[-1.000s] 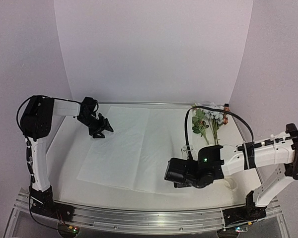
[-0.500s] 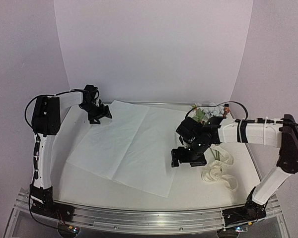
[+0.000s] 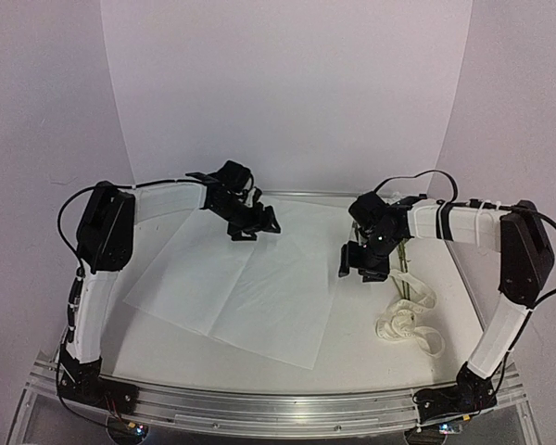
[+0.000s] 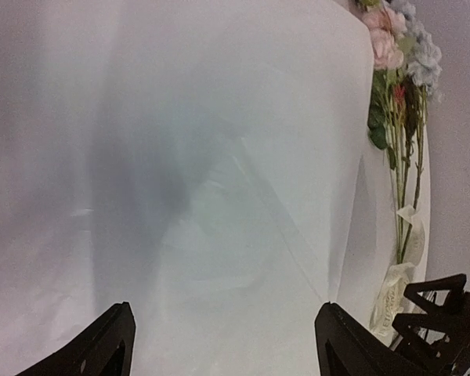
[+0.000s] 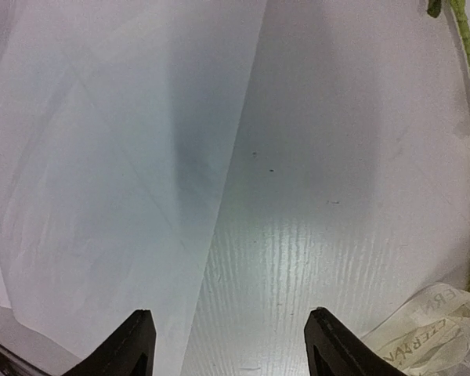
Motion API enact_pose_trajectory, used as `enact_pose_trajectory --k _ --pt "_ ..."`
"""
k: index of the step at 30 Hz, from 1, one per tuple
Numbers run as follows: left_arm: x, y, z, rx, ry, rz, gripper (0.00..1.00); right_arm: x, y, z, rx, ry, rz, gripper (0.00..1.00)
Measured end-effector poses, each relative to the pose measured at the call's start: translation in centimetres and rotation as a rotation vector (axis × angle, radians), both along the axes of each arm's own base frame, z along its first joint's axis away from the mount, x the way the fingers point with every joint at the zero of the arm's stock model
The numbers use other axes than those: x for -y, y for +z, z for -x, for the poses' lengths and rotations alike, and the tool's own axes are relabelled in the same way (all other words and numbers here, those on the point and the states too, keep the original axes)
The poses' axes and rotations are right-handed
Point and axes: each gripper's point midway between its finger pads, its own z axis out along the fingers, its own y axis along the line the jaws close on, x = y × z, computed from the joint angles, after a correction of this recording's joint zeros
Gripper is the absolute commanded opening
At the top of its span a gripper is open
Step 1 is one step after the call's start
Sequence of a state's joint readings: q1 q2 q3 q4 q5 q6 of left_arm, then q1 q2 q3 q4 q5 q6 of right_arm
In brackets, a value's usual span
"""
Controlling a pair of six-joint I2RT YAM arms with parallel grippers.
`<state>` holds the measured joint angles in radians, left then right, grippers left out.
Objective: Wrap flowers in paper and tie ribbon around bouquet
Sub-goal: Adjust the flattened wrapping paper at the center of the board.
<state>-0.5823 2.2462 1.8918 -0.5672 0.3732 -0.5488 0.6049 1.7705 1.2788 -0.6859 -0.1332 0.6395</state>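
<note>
Setting: a glossy white table (image 3: 352, 357) with a faint linear grain, backed by a curved pale lilac backdrop (image 3: 287, 93). Two white-and-black arms reach in from the near edge.

Paper: the paper (image 3: 250, 278) is a large, thin, translucent white rectangle. It lies flat and askew from the table's centre toward 8 o'clock, and soft fold lines cross it. One corner points to 6 o'clock.

Flowers: the flowers (image 4: 376, 125) lie flat at 2 o'clock, just beside the sheet's right edge. Pale pink and blue-white blooms point to 12, and the dark leaves and thin, knobbly green stems run toward 6. The right arm hides most of the bunch from above.

Ribbon: the ribbon (image 3: 408, 320) is a cream fabric strip with small dark lettering. It sits in loose, rumpled loops at 4 o'clock, just beside the stem ends.

Left gripper: the left gripper (image 3: 262, 225) hovers over the sheet's far edge near 12 o'clock. Its black fingers are spread wide and grasp nothing.

Right gripper: the right gripper (image 3: 360, 271) hangs at 3 o'clock of the sheet, above its right edge and the bare tabletop. Its fingers are parted and hold nothing.
</note>
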Motion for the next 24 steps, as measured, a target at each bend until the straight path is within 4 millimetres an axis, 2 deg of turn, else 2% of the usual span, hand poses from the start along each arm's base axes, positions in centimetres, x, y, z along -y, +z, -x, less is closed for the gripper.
enact_pose_trajectory --k 2,5,10,14,18,21,24 --pt "3.1 -0.9 2.0 -0.013 -0.053 0.006 0.81 1.1 -0.1 -0.2 0.002 -0.026 0.012 0.67" --pt "5.4 -2.6 4.4 -0.049 -0.096 -0.004 0.79 2.4 -0.1 -0.1 0.008 -0.05 0.029 0.67" --pt "7.7 -4.8 7.2 -0.091 -0.14 -0.025 0.77 3.1 0.0 0.3 0.013 -0.049 0.042 0.67" --pt "8.3 -6.6 9.9 -0.113 -0.177 -0.043 0.74 3.1 0.0 0.3 0.014 -0.04 0.047 0.68" --pt "7.3 -6.8 12.9 -0.121 -0.206 -0.039 0.72 3.0 -0.1 0.2 0.008 -0.02 0.057 0.69" --pt "5.1 -7.1 15.9 -0.154 -0.225 -0.055 0.71 2.4 0.0 -0.6 0.009 0.0 0.06 0.71" --pt "2.1 -7.3 19.2 -0.194 -0.246 -0.079 0.71 2.0 -0.1 -1.2 0.007 0.012 0.063 0.73"
